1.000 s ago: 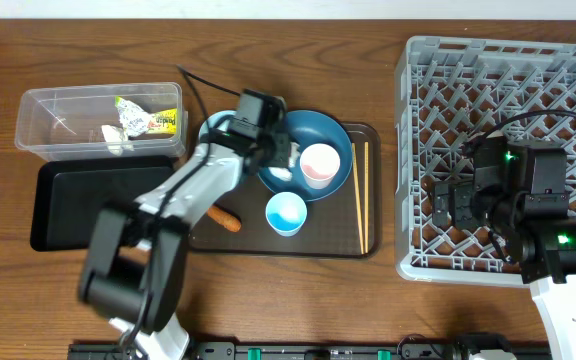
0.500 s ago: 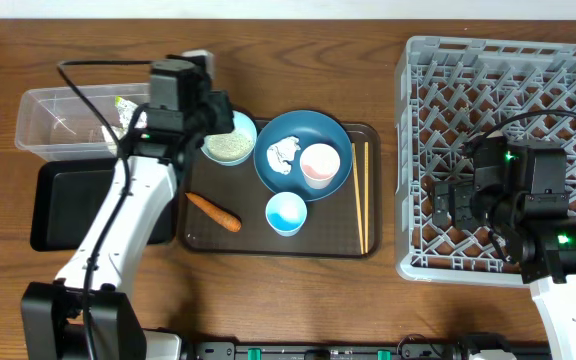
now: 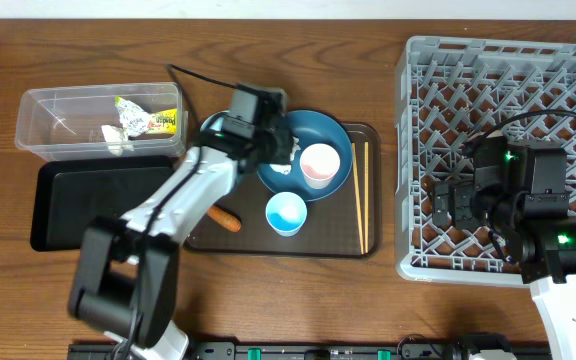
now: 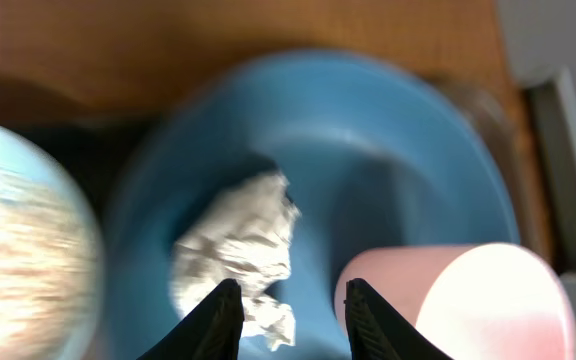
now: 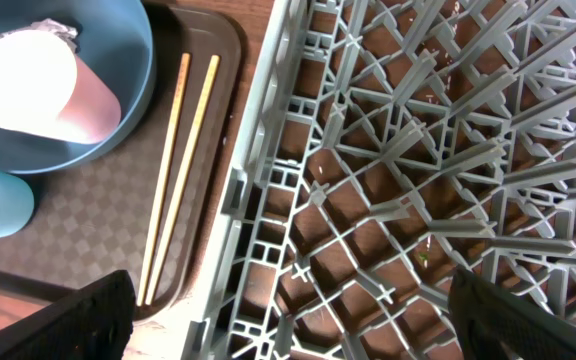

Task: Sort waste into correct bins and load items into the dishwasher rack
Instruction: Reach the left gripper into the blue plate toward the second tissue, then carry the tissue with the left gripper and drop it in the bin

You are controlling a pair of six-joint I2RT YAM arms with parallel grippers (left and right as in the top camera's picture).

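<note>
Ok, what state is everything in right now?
left fingers: open, over the crumpled paper
right fingers: open, over the dishwasher rack
dishwasher rack: empty
blue dish: holds the paper and pink cup
light blue cup: upright on the brown tray
chopsticks: lying side by side on the tray
clear tub: holds wrapper and white scraps

Chopsticks (image 5: pixel 176 180) lie on the brown tray (image 5: pixel 98 250) just beside the grey rack (image 5: pixel 418 150).
</note>
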